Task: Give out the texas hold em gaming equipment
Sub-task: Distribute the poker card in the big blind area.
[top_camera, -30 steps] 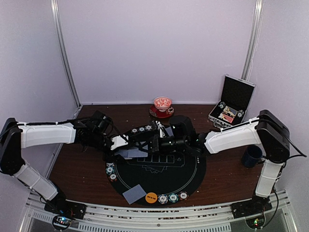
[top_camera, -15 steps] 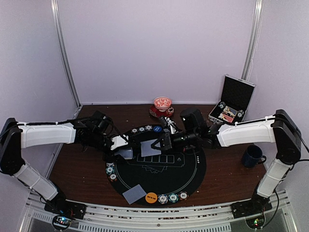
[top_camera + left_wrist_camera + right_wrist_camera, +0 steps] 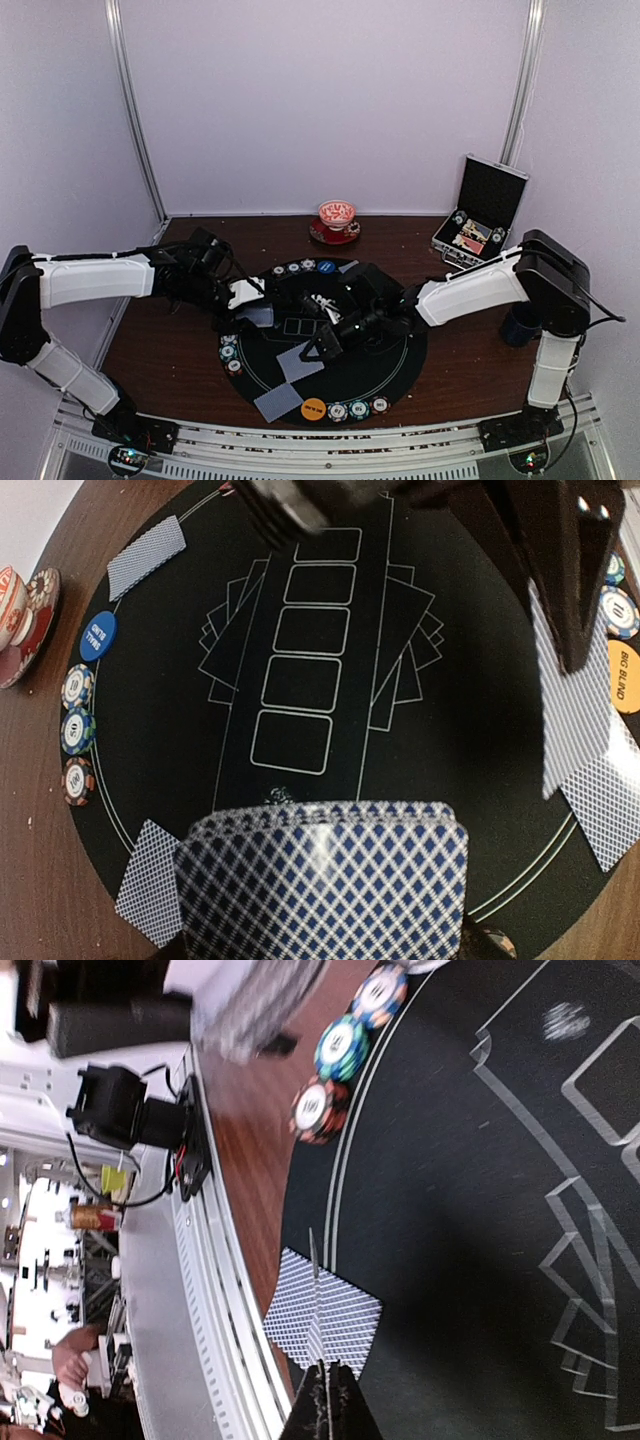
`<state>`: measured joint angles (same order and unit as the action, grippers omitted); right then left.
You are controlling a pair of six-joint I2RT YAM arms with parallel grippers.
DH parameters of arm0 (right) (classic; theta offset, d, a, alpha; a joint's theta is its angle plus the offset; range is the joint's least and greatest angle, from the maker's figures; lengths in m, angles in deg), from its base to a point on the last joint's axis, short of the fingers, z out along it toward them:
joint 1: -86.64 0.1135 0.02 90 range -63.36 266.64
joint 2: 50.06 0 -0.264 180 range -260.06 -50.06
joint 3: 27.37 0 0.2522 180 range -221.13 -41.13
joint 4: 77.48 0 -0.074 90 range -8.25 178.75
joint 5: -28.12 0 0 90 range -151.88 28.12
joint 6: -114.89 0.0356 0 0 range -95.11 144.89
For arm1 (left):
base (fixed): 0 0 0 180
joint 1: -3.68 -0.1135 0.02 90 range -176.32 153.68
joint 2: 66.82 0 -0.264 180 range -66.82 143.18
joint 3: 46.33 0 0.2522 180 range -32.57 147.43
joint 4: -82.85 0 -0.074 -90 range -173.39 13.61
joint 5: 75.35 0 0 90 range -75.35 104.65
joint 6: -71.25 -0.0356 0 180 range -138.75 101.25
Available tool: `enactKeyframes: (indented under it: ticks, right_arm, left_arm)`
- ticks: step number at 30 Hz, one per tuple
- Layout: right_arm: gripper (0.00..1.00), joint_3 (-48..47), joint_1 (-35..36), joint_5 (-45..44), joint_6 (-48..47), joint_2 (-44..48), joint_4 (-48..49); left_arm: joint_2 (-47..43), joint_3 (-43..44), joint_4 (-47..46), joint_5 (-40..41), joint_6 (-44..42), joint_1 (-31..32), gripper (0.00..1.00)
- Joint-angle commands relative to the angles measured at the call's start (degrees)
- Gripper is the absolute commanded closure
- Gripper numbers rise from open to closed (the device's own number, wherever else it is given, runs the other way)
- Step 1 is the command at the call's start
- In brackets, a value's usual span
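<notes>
Silver-edged black case [image 3: 492, 192] stands open, chips [image 3: 459, 217] and cards [image 3: 471, 241] inside.

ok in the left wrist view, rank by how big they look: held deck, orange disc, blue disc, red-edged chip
1. held deck, though it sits nearest the camera
2. orange disc, partly cut by the frame edge
3. blue disc and red-edged chip: too alike to rank

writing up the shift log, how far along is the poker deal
Done: striped-edge poker chips, a blue round disc, an orange round disc and single grey-blue-backed cards sit at the round black mat's edge. In hand: right tool grips another card over the near one; left tool holds the deck. Left: likely more cards.
</notes>
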<state>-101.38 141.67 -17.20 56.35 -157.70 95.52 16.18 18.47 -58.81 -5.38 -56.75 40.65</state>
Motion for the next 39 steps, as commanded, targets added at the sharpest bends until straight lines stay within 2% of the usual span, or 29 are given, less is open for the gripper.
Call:
enactKeyframes:
  ticks: [1,12,31,36,39]
  right_arm:
    - [1.0,-2.5,2.2,4.1,-0.4,-2.6,1.9]
    - [1.0,-7.6,6.9,7.8,1.6,-9.2,3.9]
    - [1.0,-10.3,7.8,7.4,-0.1,-13.6,0.1]
    - [0.96,-11.2,7.8,6.3,-1.0,-14.0,-2.0]
    - [0.9,-11.7,7.8,5.5,-2.0,-13.9,-3.7]
  left_arm:
    - [-2.0,-0.6,-1.5,0.3,0.4,0.1,0.42]
    - [-2.4,-0.8,-1.5,-0.1,0.3,0.0,0.42]
    - [-2.4,-0.8,-1.4,-0.4,0.2,0.1,0.42]
    - [-2.3,-0.8,-1.4,-0.4,0.2,0.1,0.42]
    - [-2.3,-0.8,-1.4,-0.4,0.2,0.1,0.42]
